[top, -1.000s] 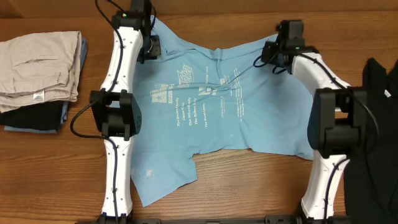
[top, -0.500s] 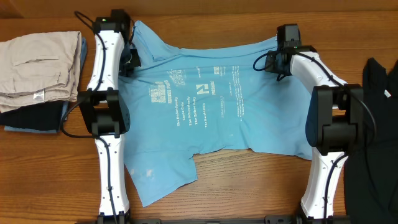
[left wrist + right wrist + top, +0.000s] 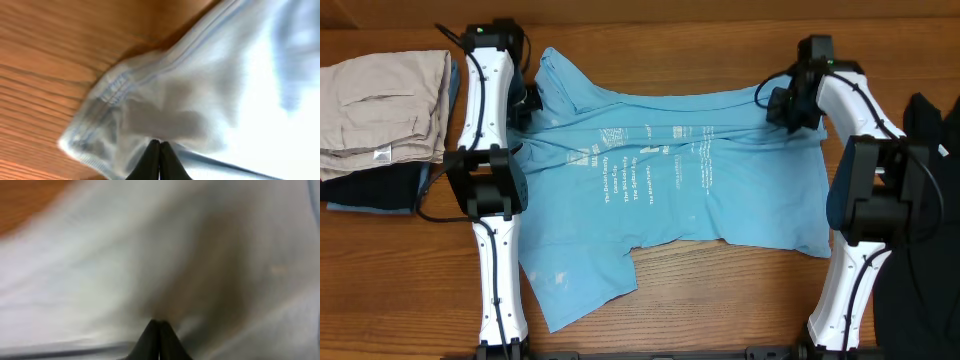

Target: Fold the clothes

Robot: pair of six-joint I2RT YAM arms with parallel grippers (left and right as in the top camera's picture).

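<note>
Both arms have spread outward, stretching the far edge of the light blue short-sleeved cotton T-shirt [image 3: 660, 200] taut across the wooden counter [image 3: 720, 300]. Left end effector [image 3: 527, 102] and right end effector [image 3: 782, 106] are each clamped on that edge. A strip of counter shows past the near hem. Folded beige garment [image 3: 380, 110] sits at the left and plain black garment [image 3: 932, 210] at the right, both apart from the shirt.

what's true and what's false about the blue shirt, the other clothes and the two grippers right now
1. The left gripper and the right gripper are both shut on the T-shirt. True.
2. The beige garment lies on the right arm's side. False: it lies on the left arm's side, beside the shirt.
3. The white lettering faces up. True.
4. The black garment lies on top of the T-shirt. False: it lies apart from it, beyond the right arm.
</note>
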